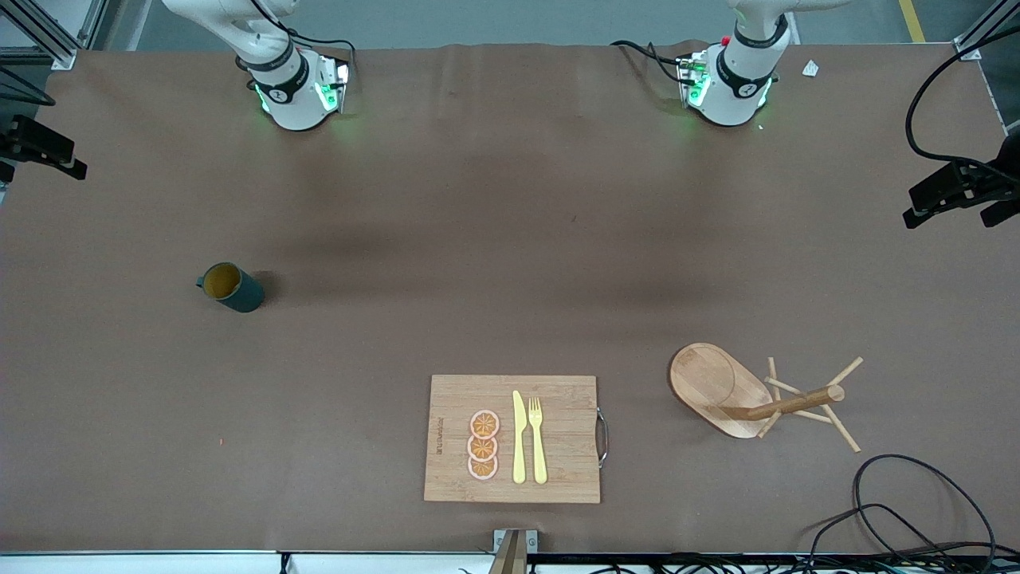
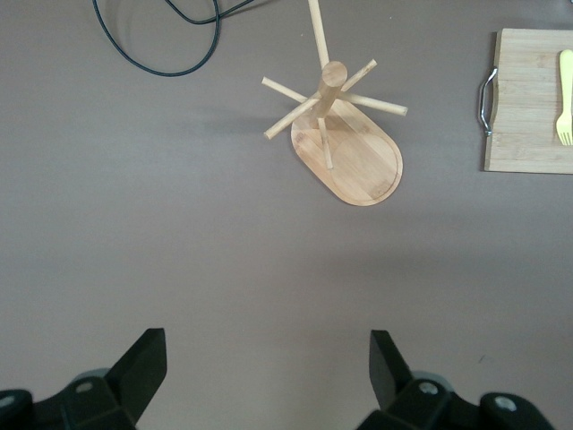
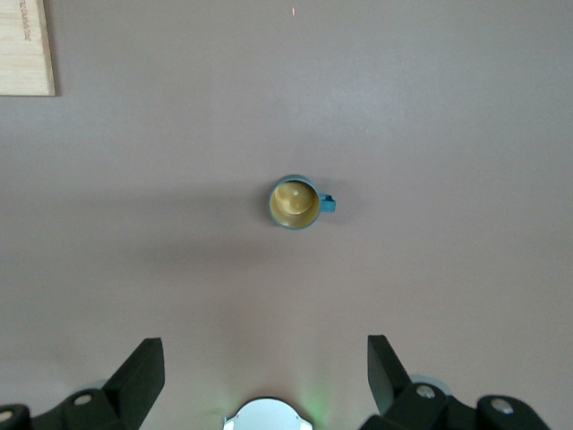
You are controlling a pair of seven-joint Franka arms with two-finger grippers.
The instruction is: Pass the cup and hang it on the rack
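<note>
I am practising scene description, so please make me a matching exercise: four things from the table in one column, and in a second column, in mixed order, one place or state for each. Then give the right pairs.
Things:
1. cup
2. rack
3. knife
4. right gripper

Places or states:
A. lying on the cutting board beside the fork
B. open, high over the table with the cup below it
C. standing upright, alone, toward the right arm's end of the table
D. standing toward the left arm's end of the table, no cup on its pegs

Pairs: 1-C, 2-D, 3-A, 4-B
</note>
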